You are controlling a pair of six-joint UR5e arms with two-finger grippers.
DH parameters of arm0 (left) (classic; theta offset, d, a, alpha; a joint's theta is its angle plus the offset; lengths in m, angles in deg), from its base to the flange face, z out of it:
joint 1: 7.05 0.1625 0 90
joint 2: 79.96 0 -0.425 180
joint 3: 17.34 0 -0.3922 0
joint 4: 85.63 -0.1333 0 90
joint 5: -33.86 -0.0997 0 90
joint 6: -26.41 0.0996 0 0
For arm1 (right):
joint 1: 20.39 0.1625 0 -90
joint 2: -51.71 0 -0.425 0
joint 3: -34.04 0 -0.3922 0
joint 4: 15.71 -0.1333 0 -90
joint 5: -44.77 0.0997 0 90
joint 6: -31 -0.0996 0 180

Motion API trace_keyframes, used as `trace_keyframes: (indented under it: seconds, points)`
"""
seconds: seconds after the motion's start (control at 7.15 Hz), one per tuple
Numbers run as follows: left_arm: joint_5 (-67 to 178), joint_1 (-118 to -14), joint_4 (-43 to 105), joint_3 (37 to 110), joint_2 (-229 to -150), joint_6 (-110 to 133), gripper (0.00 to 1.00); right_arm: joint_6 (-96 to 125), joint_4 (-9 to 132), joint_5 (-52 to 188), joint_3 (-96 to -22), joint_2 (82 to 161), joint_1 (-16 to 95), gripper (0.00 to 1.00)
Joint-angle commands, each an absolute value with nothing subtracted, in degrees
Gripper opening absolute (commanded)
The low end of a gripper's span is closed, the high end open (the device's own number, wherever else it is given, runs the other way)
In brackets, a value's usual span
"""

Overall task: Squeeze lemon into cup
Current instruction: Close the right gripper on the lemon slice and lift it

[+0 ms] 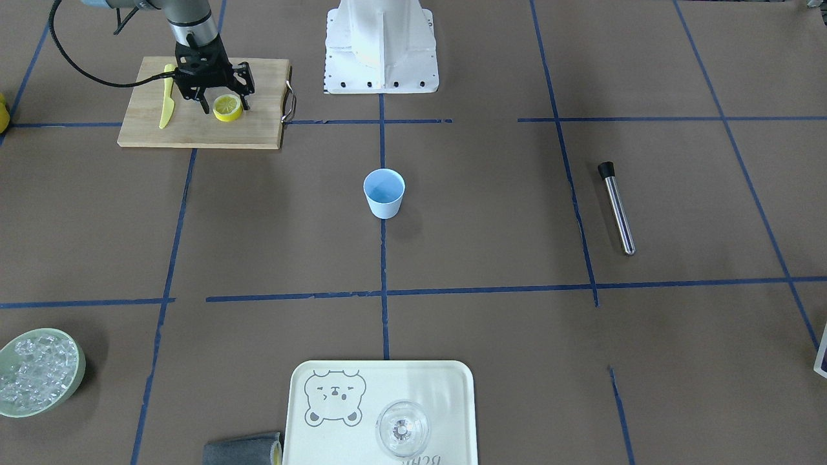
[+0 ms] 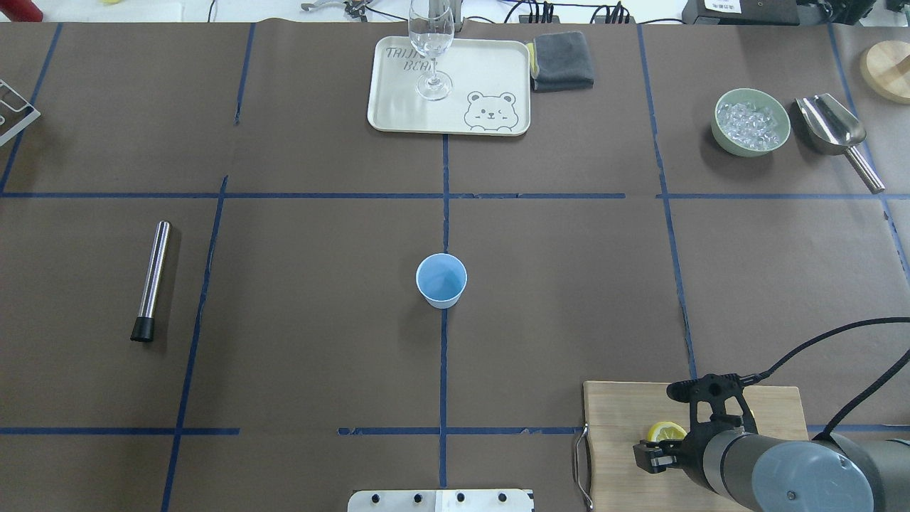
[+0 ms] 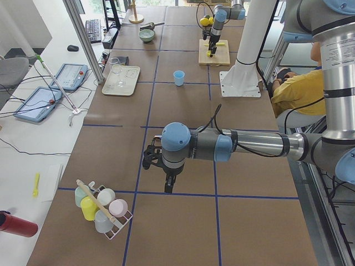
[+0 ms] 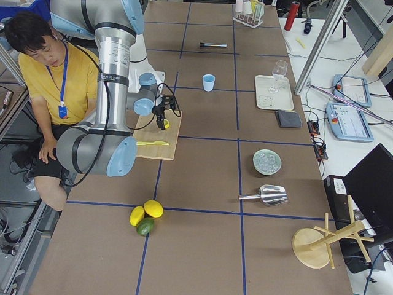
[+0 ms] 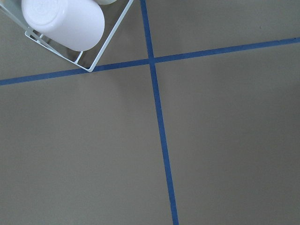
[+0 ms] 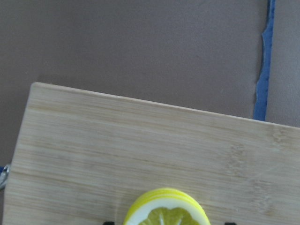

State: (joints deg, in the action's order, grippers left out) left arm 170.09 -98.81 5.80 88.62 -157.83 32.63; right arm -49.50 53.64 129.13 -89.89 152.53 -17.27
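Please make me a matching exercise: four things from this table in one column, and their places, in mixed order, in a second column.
Things:
1. lemon piece
2. blue cup
3. wine glass
4. ice cubes

Places:
A. on the bear tray
B. in the green bowl
C. on the wooden cutting board
D. on a blue tape line

Pairs: 1-C, 2-D, 3-A, 4-B

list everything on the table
lemon: 1, yellow, on board
cup: 1, light blue, centre
board: 1, wooden, robot's right
knife: 1, yellow, on board
metal rod: 1, silver, robot's left
ice bowl: 1, green, far right
scoop: 1, silver, beside bowl
tray: 1, cream, far edge
glass: 1, clear, on tray
cloth: 1, grey, beside tray
fruit: 3, yellow and green, right end
cup rack: 1, white, left end
right hand: 1, black, open around lemon
left hand: 1, black, near cup rack
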Motion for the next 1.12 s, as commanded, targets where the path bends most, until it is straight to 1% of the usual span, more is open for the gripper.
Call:
trace_keyframes:
  seconds: [0.0,0.14,0.28,0.42,0.7,0.84,0.98]
  points:
    - [170.1,-98.9,5.8,88.7,-157.8,32.6,1.00,-49.5,53.6,129.2,-90.0,153.0,-17.2,0.46]
    - [170.1,-98.9,5.8,89.4,-157.8,32.6,1.00,-49.5,53.6,129.2,-90.1,153.0,-17.1,0.23]
    - [170.0,-98.9,5.7,90.1,-157.7,32.6,1.00,-49.5,53.6,129.1,-90.3,153.0,-17.1,0.10]
    - [170.0,-98.9,5.7,90.1,-157.7,32.6,1.00,-49.5,53.6,129.1,-91.0,153.0,-17.1,0.08]
    - [170.0,-98.9,5.7,89.7,-157.7,32.6,1.00,-49.6,54.0,129.3,-95.8,154.2,-17.0,0.09]
    - [170.0,-98.9,5.7,90.0,-157.5,32.6,1.00,-49.6,54.3,129.2,-97.0,154.1,-17.0,0.12]
    - [170.0,-98.9,5.7,90.1,-157.3,32.6,1.00,-49.6,54.5,129.1,-97.0,153.7,-16.4,0.12]
